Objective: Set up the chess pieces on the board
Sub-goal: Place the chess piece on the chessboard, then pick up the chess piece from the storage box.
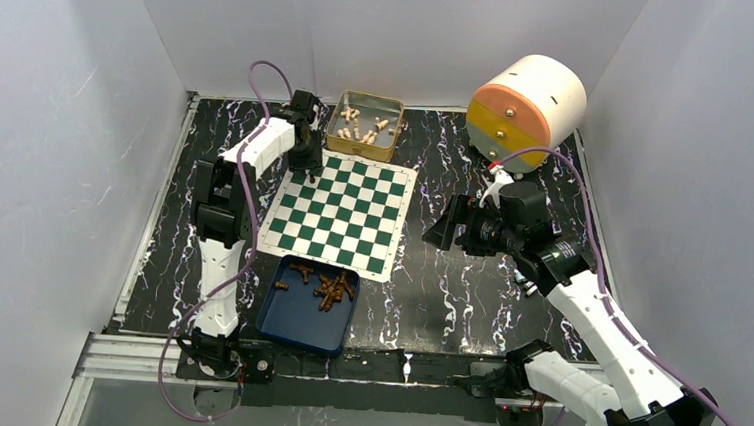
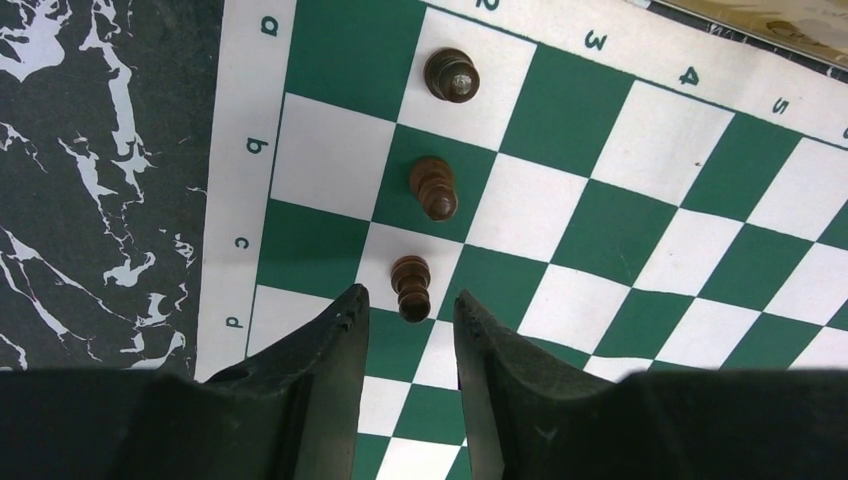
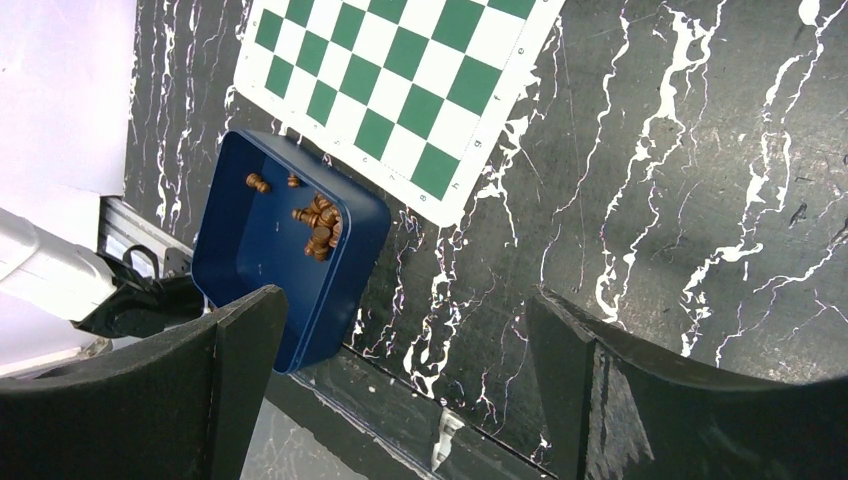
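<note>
Chess pieces [image 2: 433,188] x3 in row on board [image 2: 640,150], L gripper [image 2: 406,300] parted

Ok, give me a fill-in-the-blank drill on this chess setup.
On the board stand ___ dark-brown chess pieces.
The other brown pieces lie in the ___ tray.
The cream-white pieces lie in the ___ tin.
The right gripper stands ___.
Missing: three; blue; gold; open.
</note>
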You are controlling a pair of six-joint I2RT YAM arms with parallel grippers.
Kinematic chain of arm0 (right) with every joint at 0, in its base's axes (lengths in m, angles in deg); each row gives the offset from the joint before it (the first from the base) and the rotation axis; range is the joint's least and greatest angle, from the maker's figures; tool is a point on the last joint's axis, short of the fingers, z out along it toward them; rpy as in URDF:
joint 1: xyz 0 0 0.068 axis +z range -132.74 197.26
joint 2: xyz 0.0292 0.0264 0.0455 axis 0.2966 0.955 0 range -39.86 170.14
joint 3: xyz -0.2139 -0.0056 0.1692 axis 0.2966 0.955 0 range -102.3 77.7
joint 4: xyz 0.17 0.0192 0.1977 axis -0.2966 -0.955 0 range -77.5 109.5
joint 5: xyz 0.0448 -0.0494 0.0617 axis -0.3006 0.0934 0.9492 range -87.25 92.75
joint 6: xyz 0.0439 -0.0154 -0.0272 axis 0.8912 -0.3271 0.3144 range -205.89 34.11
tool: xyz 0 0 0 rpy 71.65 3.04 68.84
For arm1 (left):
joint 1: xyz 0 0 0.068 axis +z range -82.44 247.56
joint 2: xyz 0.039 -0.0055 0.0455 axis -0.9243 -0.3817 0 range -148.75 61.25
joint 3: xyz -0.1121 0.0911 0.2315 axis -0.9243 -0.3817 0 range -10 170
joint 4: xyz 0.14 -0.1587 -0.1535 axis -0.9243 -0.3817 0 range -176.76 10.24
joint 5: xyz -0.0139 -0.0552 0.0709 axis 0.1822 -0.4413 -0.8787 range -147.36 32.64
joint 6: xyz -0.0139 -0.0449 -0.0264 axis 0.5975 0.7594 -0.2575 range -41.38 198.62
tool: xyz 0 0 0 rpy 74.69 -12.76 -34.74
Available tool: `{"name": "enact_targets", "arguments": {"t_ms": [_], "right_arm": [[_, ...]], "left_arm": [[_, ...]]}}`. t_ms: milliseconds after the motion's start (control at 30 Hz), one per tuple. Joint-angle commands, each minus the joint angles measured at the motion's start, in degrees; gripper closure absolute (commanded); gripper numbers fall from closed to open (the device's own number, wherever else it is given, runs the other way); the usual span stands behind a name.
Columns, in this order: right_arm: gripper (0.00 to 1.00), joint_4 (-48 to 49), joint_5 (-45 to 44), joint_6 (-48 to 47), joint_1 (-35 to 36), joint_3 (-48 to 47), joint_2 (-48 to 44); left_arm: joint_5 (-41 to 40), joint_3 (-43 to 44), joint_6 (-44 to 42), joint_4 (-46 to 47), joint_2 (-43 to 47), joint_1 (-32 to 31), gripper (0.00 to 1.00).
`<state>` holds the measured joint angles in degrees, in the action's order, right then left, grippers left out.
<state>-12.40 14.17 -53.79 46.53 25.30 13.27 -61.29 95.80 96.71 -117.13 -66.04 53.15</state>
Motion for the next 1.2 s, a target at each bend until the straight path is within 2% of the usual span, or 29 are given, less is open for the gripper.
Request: {"name": "enact_targets", "arguments": {"t_ms": [0, 133, 367, 600, 767, 967, 1167], "right_arm": [[0.01, 1.23, 0.22, -0.66, 0.1, -1.58, -0.82], [0.02, 0.16, -0.75, 0.0, 0.14, -0.86, -0.34], [0.07, 0.75, -0.06, 1.45, 0.23, -0.25, 0.51], [0.14, 2.16, 1.48, 3.1, 0.91, 0.95, 1.67], [0.17, 1.55, 0.45, 4.43, 3.13, -1.94, 3.91], [0.21, 4.38, -3.14, 6.69, 10.24, -3.76, 7.68], [0.24, 11.64, -11.85, 6.1, 24.51, -4.98, 14.06]], "left_arm": [[0.28, 1.96, 0.54, -2.64, 4.21, -0.14, 0.64], [0.19, 1.01, 0.55, -4.18, 7.32, -0.15, 0.63], [2.44, -6.86, -1.28, -5.11, 16.38, -0.17, 0.62], [6.61, -20.99, -0.51, -3.13, 29.19, -0.17, 0.62], [9.69, -29.89, -1.24, -1.92, 36.94, -0.15, 0.62], [11.96, -38.16, -1.61, -0.04, 43.58, -0.17, 0.61], [11.18, -43.9, -0.78, 2.71, 48.38, -0.11, 0.6]]}}
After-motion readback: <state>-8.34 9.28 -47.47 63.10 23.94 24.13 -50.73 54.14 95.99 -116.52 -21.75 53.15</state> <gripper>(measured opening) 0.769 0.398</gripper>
